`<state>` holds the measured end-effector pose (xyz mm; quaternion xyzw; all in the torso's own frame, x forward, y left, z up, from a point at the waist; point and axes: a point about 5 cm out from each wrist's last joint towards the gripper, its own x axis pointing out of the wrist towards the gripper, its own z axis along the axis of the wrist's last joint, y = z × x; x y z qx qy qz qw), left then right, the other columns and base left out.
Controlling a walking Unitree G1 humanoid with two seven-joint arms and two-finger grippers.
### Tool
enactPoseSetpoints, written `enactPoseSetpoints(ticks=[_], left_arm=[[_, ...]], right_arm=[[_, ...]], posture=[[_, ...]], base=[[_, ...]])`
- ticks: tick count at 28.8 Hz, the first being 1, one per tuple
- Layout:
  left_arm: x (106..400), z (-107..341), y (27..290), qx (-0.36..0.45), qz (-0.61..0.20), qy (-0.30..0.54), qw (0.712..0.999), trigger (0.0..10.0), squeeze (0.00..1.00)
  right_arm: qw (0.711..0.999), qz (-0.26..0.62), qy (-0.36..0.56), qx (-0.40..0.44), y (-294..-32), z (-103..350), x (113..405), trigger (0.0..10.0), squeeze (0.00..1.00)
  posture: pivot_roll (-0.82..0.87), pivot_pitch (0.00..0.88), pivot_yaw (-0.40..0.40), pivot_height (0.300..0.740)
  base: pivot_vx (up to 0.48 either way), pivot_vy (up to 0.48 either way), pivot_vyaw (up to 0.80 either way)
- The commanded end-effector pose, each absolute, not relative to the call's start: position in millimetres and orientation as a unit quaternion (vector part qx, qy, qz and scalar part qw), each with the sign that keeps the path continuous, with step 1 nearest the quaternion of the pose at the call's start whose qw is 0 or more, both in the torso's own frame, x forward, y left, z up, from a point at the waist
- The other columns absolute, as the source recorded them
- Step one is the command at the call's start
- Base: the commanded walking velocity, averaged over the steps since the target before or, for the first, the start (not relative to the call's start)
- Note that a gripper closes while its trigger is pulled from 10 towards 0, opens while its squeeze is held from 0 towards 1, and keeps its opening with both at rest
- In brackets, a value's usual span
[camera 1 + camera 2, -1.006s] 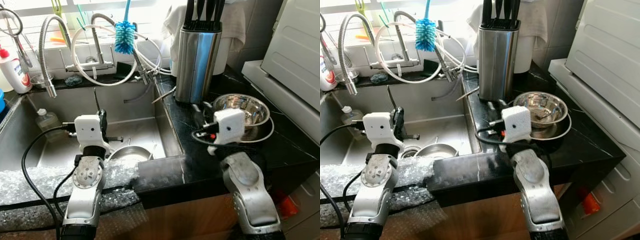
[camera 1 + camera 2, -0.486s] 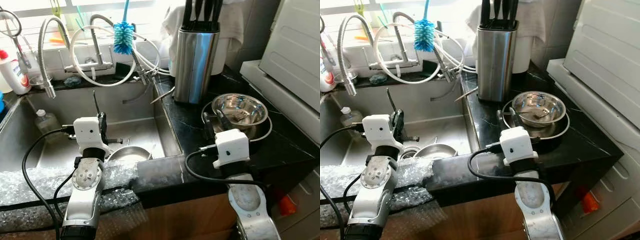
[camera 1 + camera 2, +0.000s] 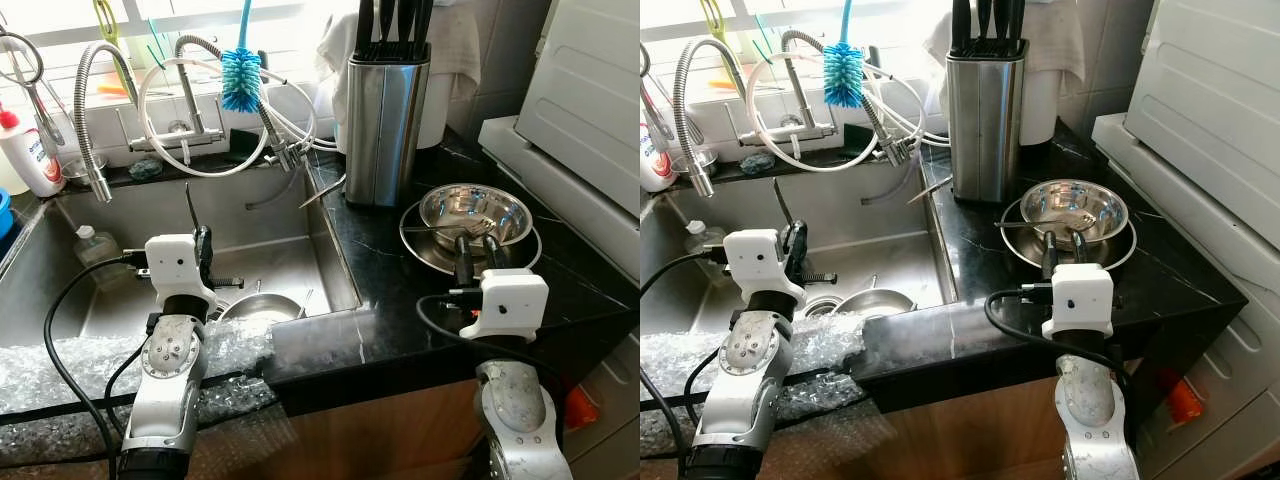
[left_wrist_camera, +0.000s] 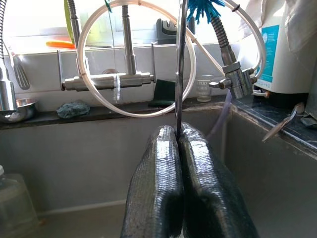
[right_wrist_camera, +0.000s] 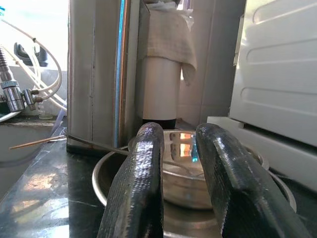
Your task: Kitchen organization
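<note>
Black counter [image 3: 390, 290], steel bowl [image 3: 475, 212], white bottle's [image 3: 22, 150] label unreadable

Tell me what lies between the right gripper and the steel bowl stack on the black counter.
Nothing: in the right eye view the open right gripper points at the stacked steel bowls, its fingertips at the lower bowl's rim; bare black counter lies beside it.
</note>
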<state>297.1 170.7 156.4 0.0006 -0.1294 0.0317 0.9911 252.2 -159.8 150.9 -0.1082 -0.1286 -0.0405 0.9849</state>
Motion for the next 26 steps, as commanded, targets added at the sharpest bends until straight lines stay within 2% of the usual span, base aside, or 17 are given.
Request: enactPoseSetpoints(ticks=[1, 9, 13, 17, 26], left_arm=[[301, 158, 177, -0.014, 0.046, -0.127, 0.991, 10.0, 0.00], [304, 167, 193, -0.015, 0.068, -0.139, 0.988, 10.0, 0.00], [304, 171, 217, 0.020, 0.086, -0.143, 0.986, 10.0, 0.00], [306, 166, 230, 0.014, 0.104, -0.130, 0.986, 10.0, 0.00], [315, 137, 231, -0.023, 0.099, -0.058, 0.993, 10.0, 0.00]], right_arm=[[0.989, -0.013, -0.117, -0.093, -152, 147, 257, 10.0, 0.00], [0.988, 0.026, -0.123, -0.091, -142, 150, 258, 10.0, 0.00], [0.987, 0.027, -0.123, -0.099, -144, 149, 259, 10.0, 0.00], [0.988, 0.030, -0.120, -0.097, -143, 148, 259, 10.0, 0.00], [0.987, 0.038, -0.117, -0.101, -141, 147, 258, 10.0, 0.00]], posture=[[-0.08, 0.000, 0.088, 0.740], [-0.06, 0.000, 0.076, 0.740], [-0.07, 0.000, 0.074, 0.740], [-0.06, 0.000, 0.073, 0.740], [-0.08, 0.000, 0.082, 0.740]], base=[[0.000, 0.000, 0.00], [0.000, 0.000, 0.00], [0.000, 0.000, 0.00], [0.000, 0.000, 0.00], [0.000, 0.000, 0.00]])
